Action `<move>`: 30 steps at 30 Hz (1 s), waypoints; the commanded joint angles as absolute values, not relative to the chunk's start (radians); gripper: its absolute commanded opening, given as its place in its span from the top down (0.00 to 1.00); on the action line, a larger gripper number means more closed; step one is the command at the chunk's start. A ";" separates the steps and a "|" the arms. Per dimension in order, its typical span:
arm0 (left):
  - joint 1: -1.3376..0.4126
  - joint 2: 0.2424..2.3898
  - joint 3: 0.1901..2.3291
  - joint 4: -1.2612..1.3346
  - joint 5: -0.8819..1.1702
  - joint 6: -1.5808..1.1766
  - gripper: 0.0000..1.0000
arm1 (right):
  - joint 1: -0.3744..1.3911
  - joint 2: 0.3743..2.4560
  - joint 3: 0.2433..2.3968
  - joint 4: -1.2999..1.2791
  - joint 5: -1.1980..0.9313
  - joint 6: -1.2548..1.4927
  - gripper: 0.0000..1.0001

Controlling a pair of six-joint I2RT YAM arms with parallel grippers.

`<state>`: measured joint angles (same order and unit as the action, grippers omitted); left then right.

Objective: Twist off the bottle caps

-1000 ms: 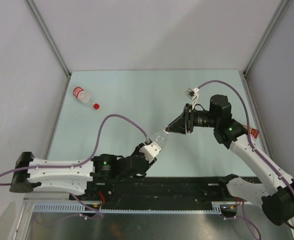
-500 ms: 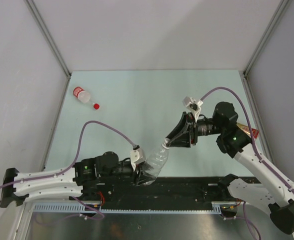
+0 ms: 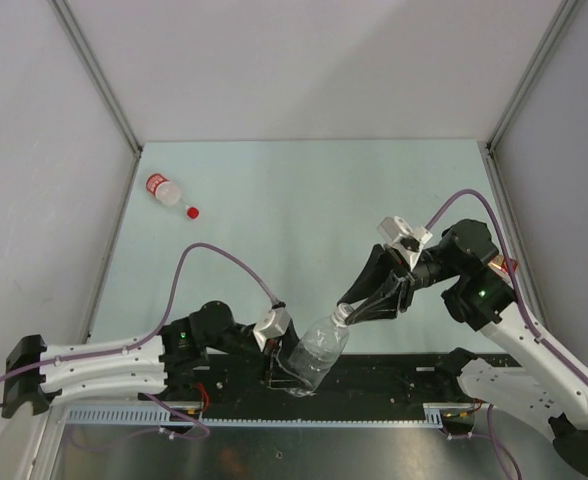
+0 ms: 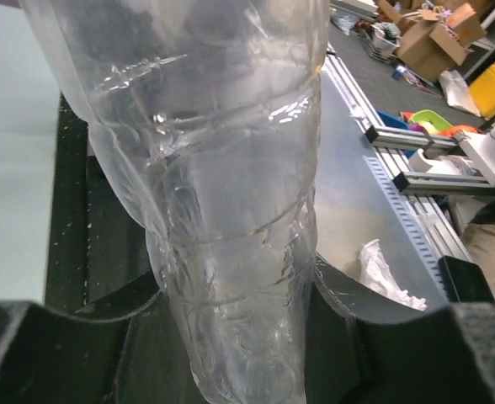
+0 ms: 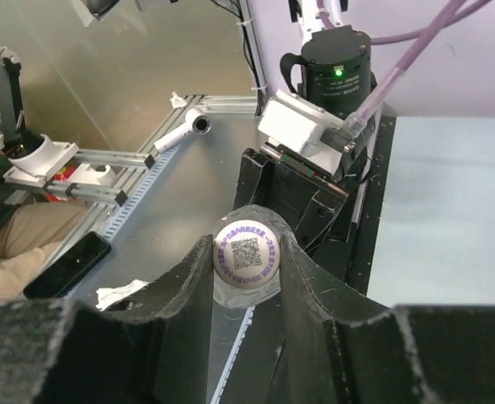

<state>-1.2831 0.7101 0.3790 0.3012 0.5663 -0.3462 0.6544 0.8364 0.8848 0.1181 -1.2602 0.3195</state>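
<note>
Left gripper (image 3: 274, 335): clamped on bottle (image 3: 316, 350), near edge.
Right gripper (image 3: 347, 311): pinching cap (image 5: 246, 251).
My worry: crinkly bottle spins with cap.

A bottle (image 3: 314, 352), top cap (image 5: 246, 254) on, tilts over the bench's (image 3: 294, 200) near edge. At the far left lies a second bottle (image 3: 161, 189), its red cap (image 3: 192, 212) still on.

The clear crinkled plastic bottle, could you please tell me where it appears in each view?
Top external: the clear crinkled plastic bottle sits low centre, tilted.
Left wrist: it fills the middle, clamped by the left end effector.
Right wrist: its white round printed cap shows, the clear shoulder behind it, lower centre, in the right end effector.
Shared landmark: the black strip at the near edge.
</note>
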 commanded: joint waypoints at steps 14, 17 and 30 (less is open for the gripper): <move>-1.278 0.617 0.304 0.658 0.726 -0.392 1.00 | 0.661 0.814 0.876 0.188 -1.229 0.343 0.84; -1.271 0.630 0.294 0.658 0.695 -0.406 1.00 | 0.662 0.813 0.876 0.164 -1.181 0.339 0.54; -1.202 0.658 0.329 0.453 0.514 -0.337 1.00 | 0.556 0.725 0.876 0.217 -1.031 0.442 0.01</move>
